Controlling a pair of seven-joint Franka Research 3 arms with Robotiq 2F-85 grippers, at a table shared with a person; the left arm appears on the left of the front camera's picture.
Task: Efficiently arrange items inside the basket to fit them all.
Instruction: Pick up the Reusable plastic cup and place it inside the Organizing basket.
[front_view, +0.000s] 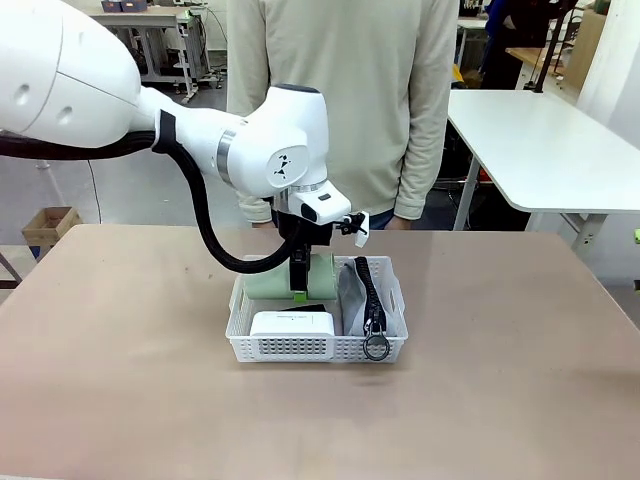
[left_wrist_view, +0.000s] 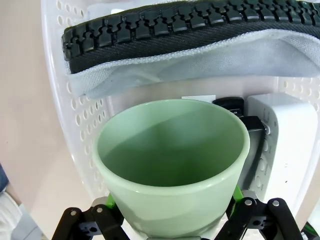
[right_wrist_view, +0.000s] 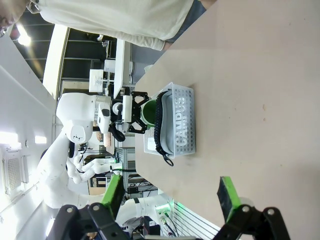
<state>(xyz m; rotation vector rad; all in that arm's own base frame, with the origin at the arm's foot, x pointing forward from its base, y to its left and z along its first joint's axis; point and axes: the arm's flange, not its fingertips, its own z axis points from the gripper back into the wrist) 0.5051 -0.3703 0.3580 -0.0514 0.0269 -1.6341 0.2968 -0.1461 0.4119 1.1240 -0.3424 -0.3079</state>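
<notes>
The white lattice basket (front_view: 318, 347) sits mid-table. My left gripper (front_view: 298, 283) reaches down into its back left part and is shut on the pale green cup (front_view: 268, 279). In the left wrist view the cup (left_wrist_view: 170, 150) shows its open mouth, with the fingers (left_wrist_view: 102, 220) clamping its sides. The white box (front_view: 292, 323) lies at the basket's front left, the small black stapler (left_wrist_view: 231, 105) wedged beside it. The grey pouch (front_view: 352, 300) fills the right side, its black zipper strap (front_view: 370, 288) and ring (front_view: 376, 347) hanging over the front rim. My right gripper (right_wrist_view: 171, 200) is open, far off.
A person in a cream sweater (front_view: 345, 90) stands at the table's far edge behind the basket. A white table (front_view: 540, 140) stands at the back right. Bare tabletop (front_view: 120, 350) surrounds the basket on all sides.
</notes>
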